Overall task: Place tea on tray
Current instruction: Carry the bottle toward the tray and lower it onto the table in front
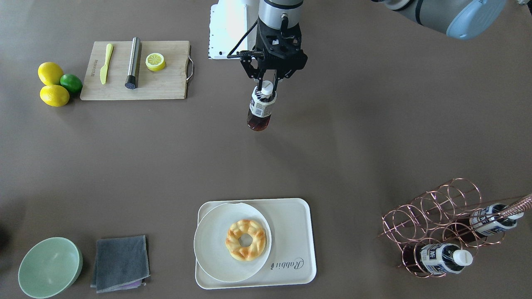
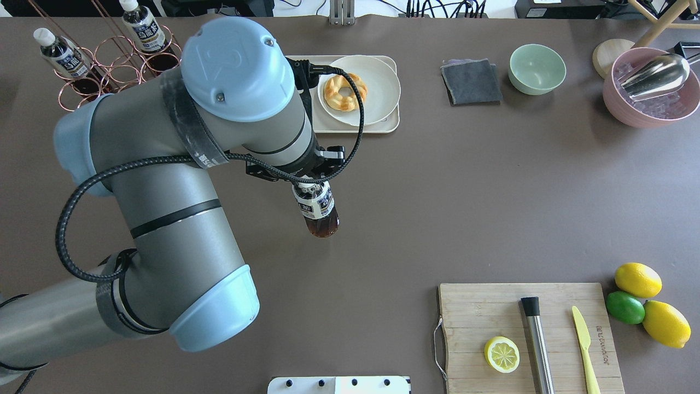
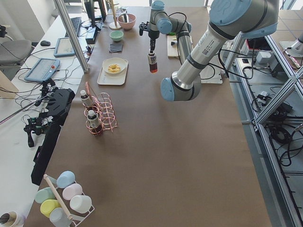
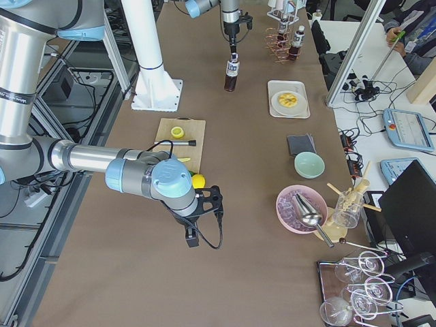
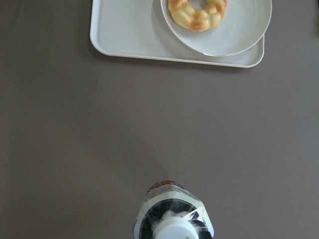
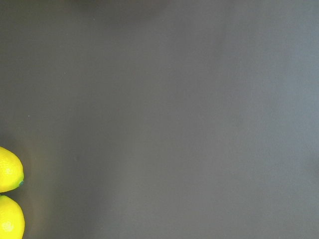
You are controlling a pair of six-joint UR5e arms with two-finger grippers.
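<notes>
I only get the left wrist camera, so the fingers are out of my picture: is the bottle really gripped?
Observer: Yes. The left gripper is shut on the tea at its neck, under the cap.
Operator: Are there other bottles around?
Observer: Two bottles sit in a copper wire rack.
Operator: And the right arm?
Observer: The right gripper hangs near the lemons, far from the tray.

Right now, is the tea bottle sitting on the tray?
No, the left gripper holds the bottle by its neck in the air, well short of the tray.
</notes>
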